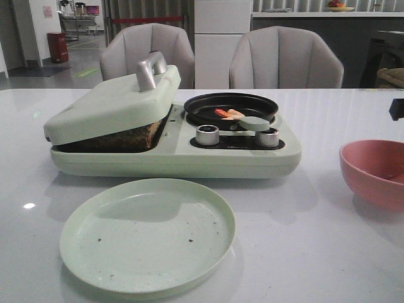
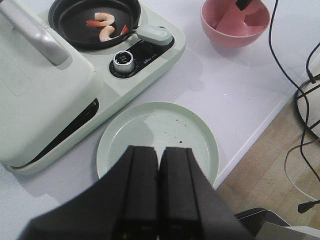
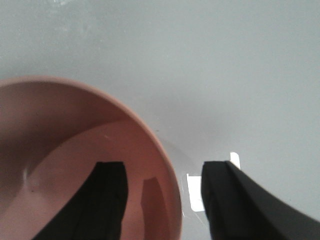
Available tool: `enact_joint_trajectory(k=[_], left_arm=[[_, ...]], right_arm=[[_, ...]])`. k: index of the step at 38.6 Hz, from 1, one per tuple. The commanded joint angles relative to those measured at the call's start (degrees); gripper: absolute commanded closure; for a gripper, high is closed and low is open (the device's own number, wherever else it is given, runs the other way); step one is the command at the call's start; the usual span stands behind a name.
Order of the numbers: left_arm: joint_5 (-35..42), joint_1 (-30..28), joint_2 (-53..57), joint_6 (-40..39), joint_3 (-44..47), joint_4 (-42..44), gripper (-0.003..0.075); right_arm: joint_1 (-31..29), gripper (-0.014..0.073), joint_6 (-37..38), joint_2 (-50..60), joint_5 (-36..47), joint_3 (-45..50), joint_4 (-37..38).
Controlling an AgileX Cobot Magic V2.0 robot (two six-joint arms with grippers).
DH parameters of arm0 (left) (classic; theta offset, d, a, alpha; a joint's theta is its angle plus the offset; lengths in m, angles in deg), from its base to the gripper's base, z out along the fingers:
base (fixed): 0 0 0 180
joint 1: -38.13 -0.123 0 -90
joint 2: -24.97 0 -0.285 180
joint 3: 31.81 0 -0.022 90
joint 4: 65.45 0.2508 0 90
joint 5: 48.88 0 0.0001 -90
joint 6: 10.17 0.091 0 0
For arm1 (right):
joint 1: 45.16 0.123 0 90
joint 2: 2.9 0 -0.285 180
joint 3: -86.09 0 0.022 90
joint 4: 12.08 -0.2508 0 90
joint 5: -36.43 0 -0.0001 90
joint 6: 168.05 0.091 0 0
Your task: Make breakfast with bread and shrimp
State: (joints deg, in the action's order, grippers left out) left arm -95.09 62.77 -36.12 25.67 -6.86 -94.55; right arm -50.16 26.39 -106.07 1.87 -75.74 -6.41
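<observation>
The bread [image 1: 129,136], a browned slice with a dark crust edge, is pressed under the tilted pale green hinged lid [image 1: 113,104] of the mint-green countertop breakfast cooker [image 1: 183,154]; only its front edge shows, so I cannot tell how many slices are inside. Beside it, the curled orange-pink shrimp [image 2: 102,25] lie in the small round black frying pan [image 1: 230,107] set into the same cooker. In front sits an empty round pale green plate [image 1: 148,237] speckled with crumbs. The left gripper [image 2: 159,195] hangs over that plate with its fingers pressed together, holding nothing. The right gripper [image 3: 162,200] is spread wide, above the pink ceramic bowl's rim, one finger over the inside and one over the outside, empty. Lowering and closing there could catch the rim and tip or drag the bowl.
</observation>
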Motion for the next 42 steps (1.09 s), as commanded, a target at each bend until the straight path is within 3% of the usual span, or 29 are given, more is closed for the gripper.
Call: enact_joint_trajectory(k=[1,7,14,18,35,38,42], left_arm=[[2.87,0.34,0.81,0.04,-1.63,-2.03,0.0620],[2.87,0.34,0.81,0.04,-1.63,-2.03,0.0620],[2.87,0.34,0.81,0.04,-1.63,-2.03,0.0621],[2.87,0.34,0.81,0.04,-1.63,-2.03,0.0620],[2.87,0.34,0.81,0.04,-1.63,-2.03,0.0621],[2.87,0.34,0.81,0.04,-1.63,-2.03,0.0621],[2.87,0.34,0.70,0.04,-1.63,-2.03,0.0620]], right_arm=[[0.20,0.0087,-1.25,6.19,0.08,-2.44,0.35],[6.24,0.0088,-5.16,17.32,-4.69,-2.37,0.39],[17.39,0.0088,-5.35,31.38,-8.10,1.98,0.39],[20.75,0.0088,-5.35,37.52,-10.33,4.98,0.39],[21.44,0.0095,-5.35,59.27,-17.75,14.34,0.39],[21.44,0.0146,-5.35,61.57,-18.37,15.07,0.39],[21.44,0.0286,-5.35,63.43,-18.77,15.21,0.39]])
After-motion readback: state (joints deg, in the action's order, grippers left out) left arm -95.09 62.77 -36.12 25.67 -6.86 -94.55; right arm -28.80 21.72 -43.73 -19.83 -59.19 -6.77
